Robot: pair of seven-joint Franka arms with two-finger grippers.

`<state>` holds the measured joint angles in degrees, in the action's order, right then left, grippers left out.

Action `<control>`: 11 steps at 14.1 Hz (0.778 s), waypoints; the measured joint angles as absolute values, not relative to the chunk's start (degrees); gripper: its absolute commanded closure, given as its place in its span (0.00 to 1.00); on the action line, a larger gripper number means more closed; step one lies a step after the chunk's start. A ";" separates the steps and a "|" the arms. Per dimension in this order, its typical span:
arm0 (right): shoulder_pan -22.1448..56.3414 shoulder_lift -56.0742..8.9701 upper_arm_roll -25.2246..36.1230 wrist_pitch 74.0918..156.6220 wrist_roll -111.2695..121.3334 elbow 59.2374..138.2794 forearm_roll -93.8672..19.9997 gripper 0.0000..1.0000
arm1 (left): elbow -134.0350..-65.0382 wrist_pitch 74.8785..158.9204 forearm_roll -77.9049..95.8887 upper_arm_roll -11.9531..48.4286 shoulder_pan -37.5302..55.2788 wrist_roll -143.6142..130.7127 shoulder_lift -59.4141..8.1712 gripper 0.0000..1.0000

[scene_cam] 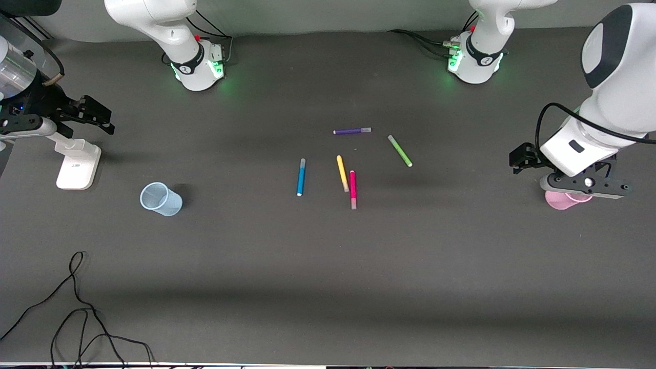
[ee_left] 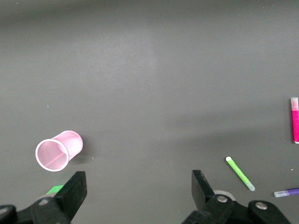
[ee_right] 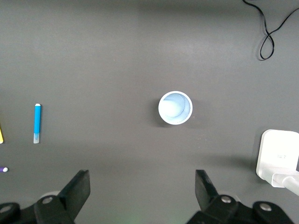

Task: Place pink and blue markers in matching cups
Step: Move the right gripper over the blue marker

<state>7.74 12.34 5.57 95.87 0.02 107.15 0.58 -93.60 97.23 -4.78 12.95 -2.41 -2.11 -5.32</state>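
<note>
Grey counter [scene_cam: 328, 266] is carrying 5 markers [scene_cam: 352, 189] and 2 cups [scene_cam: 161, 199]; both grippers' jaws are hanging released

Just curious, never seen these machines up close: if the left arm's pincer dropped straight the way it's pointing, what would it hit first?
Probably bare table. The left pincer hangs open, pointing down beside the pink cup, which sits off to one side of its line, though depth is hard to judge.

Both arms wait raised at their own ends; left claw [ee_left: 135, 196] and right claw [ee_right: 142, 196] gape empty.
</note>
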 measured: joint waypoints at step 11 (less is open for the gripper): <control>7.74 5.07 5.62 97.92 0.02 107.22 0.37 0.00 | -93.45 97.23 -4.78 12.94 -2.65 -2.04 -5.35 0.00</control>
